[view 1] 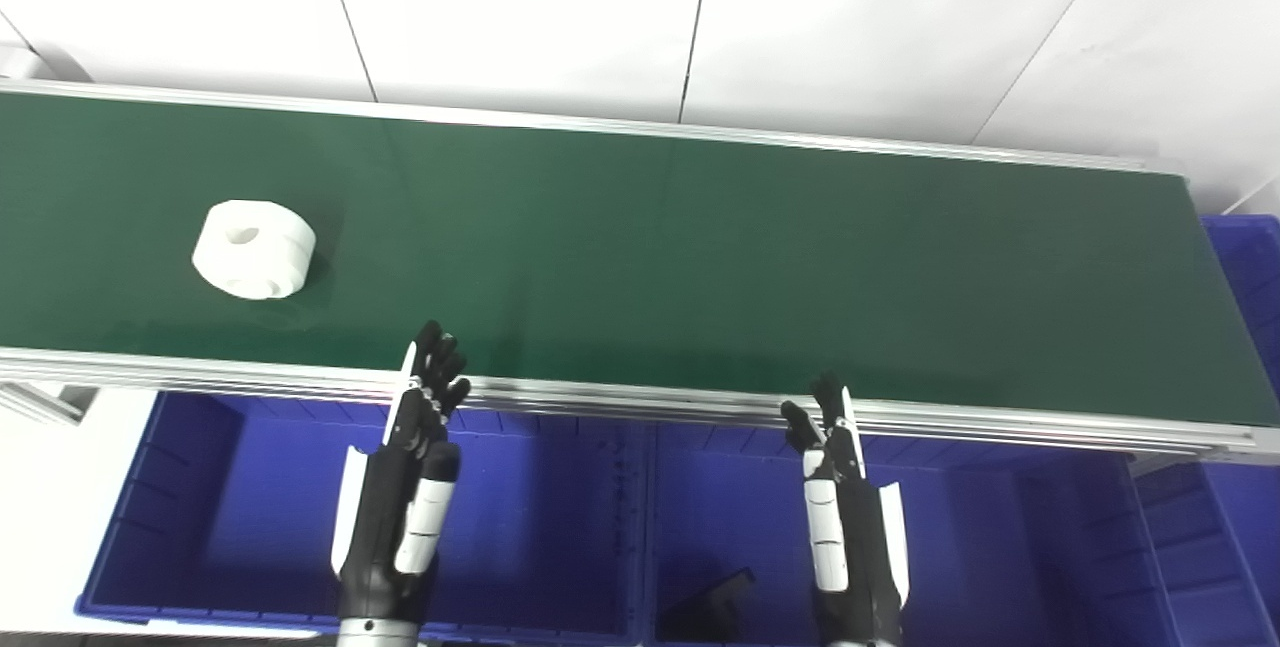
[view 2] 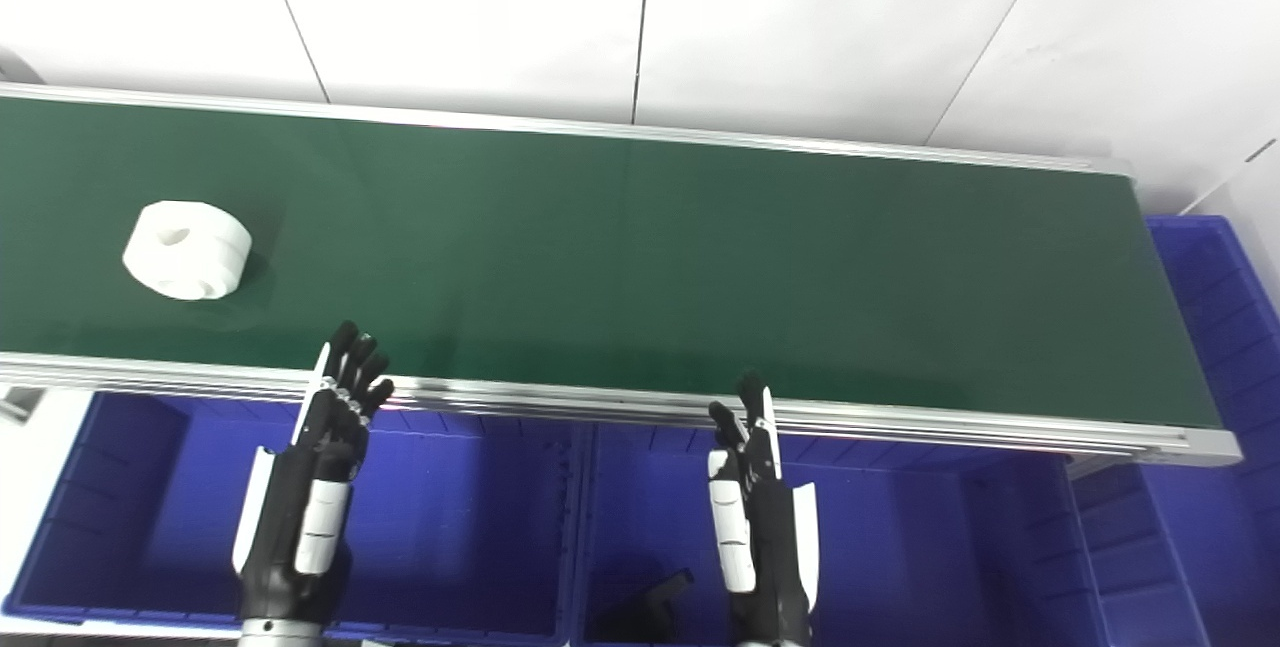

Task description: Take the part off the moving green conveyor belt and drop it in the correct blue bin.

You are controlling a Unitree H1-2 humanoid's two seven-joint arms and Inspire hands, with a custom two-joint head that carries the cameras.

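Note:
A white ring-shaped part [view 1: 254,249] with a hole in its top lies on the left stretch of the green conveyor belt [view 1: 700,267]. My left hand [view 1: 405,487] hovers over the left blue bin [view 1: 200,527], fingers straight and apart, its tips at the belt's near rail, to the right of and nearer than the part. My right hand [view 1: 845,517] is held over the middle blue bin [view 1: 980,547], also open, fingers pointing at the rail. Neither hand holds anything.
A dark part [view 1: 715,605] lies at the bottom of the middle bin. Another blue bin [view 1: 1250,267] stands past the belt's right end. An aluminium rail [view 1: 620,395] edges the belt's near side. A white tiled wall rises behind.

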